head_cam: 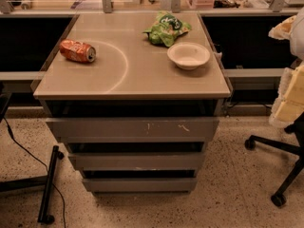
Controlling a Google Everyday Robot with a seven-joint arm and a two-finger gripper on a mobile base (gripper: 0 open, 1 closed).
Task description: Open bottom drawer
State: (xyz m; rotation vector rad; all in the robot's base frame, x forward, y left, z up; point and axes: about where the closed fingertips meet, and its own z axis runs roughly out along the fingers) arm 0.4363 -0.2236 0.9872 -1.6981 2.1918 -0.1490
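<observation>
The bottom drawer (139, 184) is the narrowest grey front strip, lowest on the cabinet, just above the floor. It looks pushed in, and no tray shows. Above it are the mid-width front (137, 161) and the widest front with white scratch marks (133, 127). My gripper (290, 94) shows only as a close white and yellow shape at the right edge of the camera view. It is well above and to the right of the drawers and touches nothing on the cabinet.
On the cabinet top (118, 80) lie an orange can (77, 51) on its side, a green chip bag (166, 28) and a white bowl (188, 55). A black chair base (280, 175) stands on the floor to the right. A black stand and cable (47, 189) are to the left.
</observation>
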